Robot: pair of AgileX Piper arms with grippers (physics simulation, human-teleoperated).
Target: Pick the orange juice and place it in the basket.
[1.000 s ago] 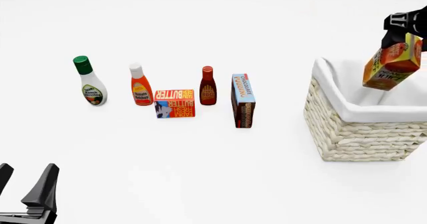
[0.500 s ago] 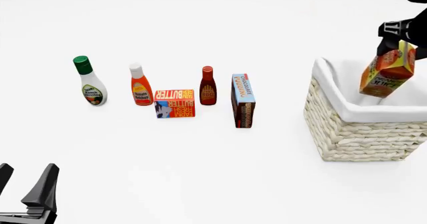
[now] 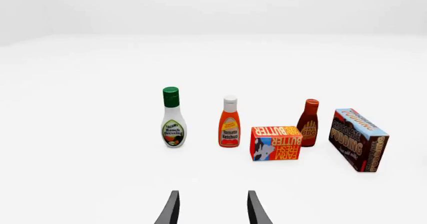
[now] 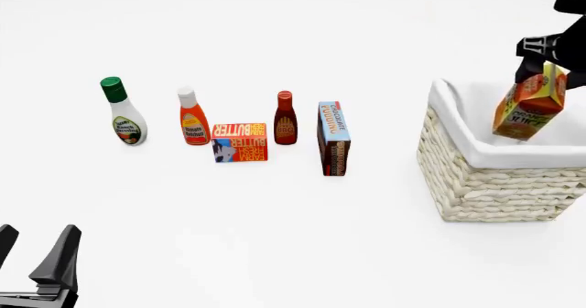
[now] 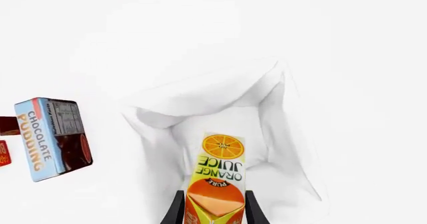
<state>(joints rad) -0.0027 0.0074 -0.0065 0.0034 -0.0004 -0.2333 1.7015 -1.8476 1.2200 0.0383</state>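
From the front view, the right gripper (image 4: 540, 62) hangs at the far right edge, its black fingers clamped on the gabled top of the orange juice (image 4: 528, 109); the carton is tilted and held in the air over the open mouth of the basket (image 4: 485, 184), its lower end dipping below the far rim's line but whether it touches the cloth lining cannot be told. The basket sits at the right of the table (image 4: 274, 239), well apart from a row of groceries to its left: a ranch dressing bottle (image 4: 122, 112), a ketchup bottle (image 4: 192, 117), a butter box (image 4: 239, 142) lying just in front, a dark BBQ sauce bottle (image 4: 285, 118) and an upright chocolate pudding box (image 4: 333, 138). The left gripper (image 4: 35, 267) rests low in the near left corner, fingers spread with nothing between them. The left wrist view shows the same — two finger tips of the left gripper (image 3: 211, 209) parted over bare table, the ranch bottle (image 3: 173, 117), ketchup (image 3: 229, 122), butter box (image 3: 275, 143), BBQ sauce (image 3: 308, 122) and pudding box (image 3: 358, 139) standing beyond. In the right wrist view the right gripper (image 5: 213, 211) presses on either side of the orange juice (image 5: 217, 181), which hangs above the basket's white lining (image 5: 213, 99) — the pudding box (image 5: 52, 138) lies off to one side, outside the basket.
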